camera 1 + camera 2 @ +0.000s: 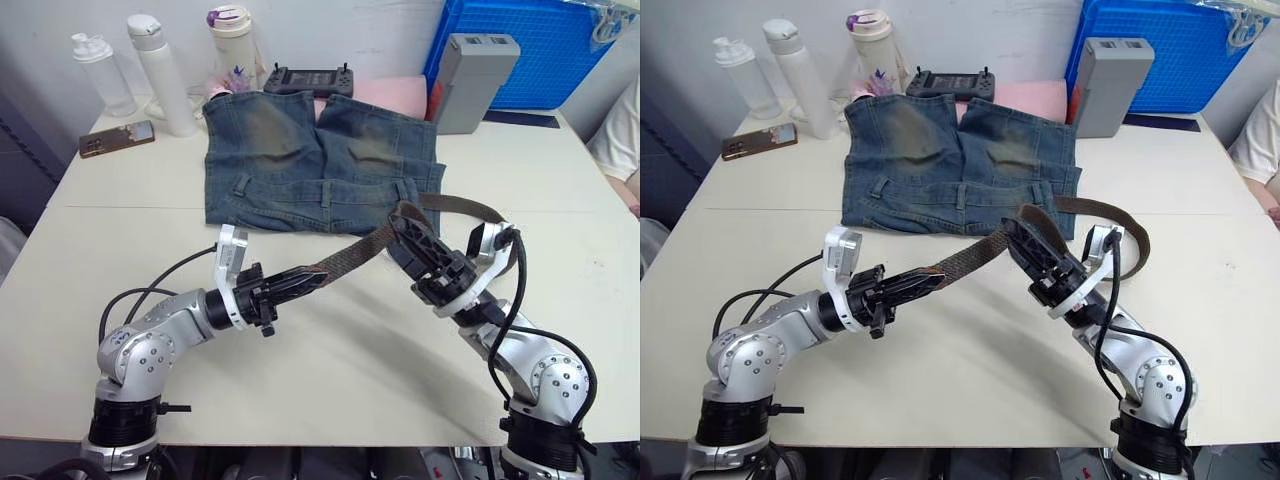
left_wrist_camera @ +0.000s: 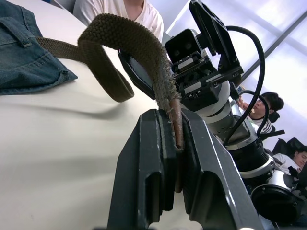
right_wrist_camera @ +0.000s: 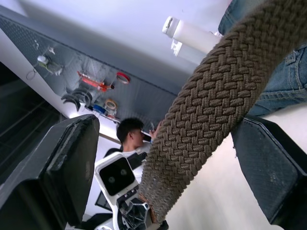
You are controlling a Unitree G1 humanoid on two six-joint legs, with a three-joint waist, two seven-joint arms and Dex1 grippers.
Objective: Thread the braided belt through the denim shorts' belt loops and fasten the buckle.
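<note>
The denim shorts (image 1: 320, 160) lie flat at the far middle of the table, waistband toward me, with belt loops (image 1: 325, 192) upright along it. The braided belt (image 1: 355, 255) runs out of the shorts' waistband at the right-hand belt loop. Its flat tip is pinched in my left gripper (image 1: 318, 279), which is shut on it well above the table (image 1: 330, 370). From there the strap rises to my right gripper (image 1: 402, 232) and curves back behind the right wrist. In the right wrist view the belt (image 3: 211, 105) passes between the wide-apart fingers (image 3: 62, 163) of the open right gripper. The buckle is hidden.
Three bottles (image 1: 160, 70) and a phone (image 1: 117, 138) stand at the far left. A black controller (image 1: 308, 78), a pink item (image 1: 390, 92), a grey box (image 1: 472, 80) and a blue crate (image 1: 530, 50) line the back. A person's sleeve (image 1: 620, 130) is at the right edge.
</note>
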